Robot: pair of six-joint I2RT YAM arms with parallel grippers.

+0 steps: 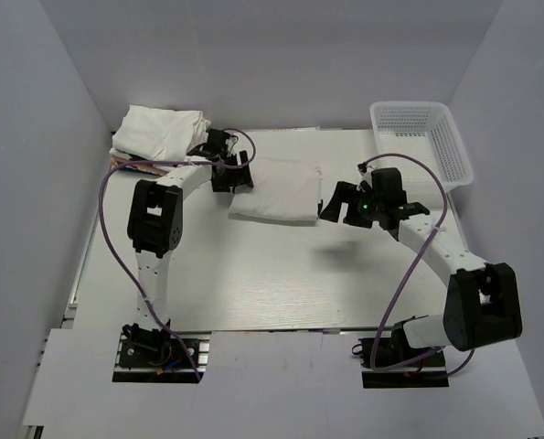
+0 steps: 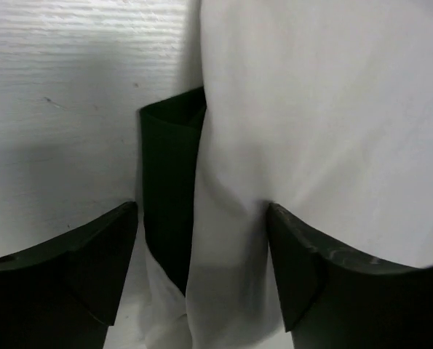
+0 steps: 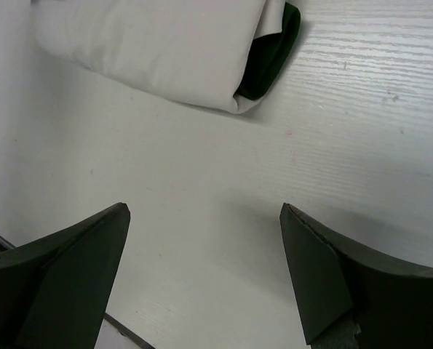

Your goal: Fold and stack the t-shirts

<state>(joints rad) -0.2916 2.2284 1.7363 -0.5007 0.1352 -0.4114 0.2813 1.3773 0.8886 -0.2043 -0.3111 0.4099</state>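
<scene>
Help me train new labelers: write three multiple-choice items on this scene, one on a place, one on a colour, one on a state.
1. Where is the mesh basket?
A. at the far right of the table
B. at the near left
C. in the centre

2. What colour is the cloth peeking out of the folded t-shirt?
A. red
B. dark green
C. yellow

3. How is the right pincer?
A. shut on cloth
B. shut on a cable
C. open and empty

Answers:
1 A, the overhead view shows it at the far right, beyond the right arm.
2 B, a dark green fold shows at the shirt's edge in both wrist views.
3 C, its jaws stand apart over bare table, short of the shirt.
</scene>
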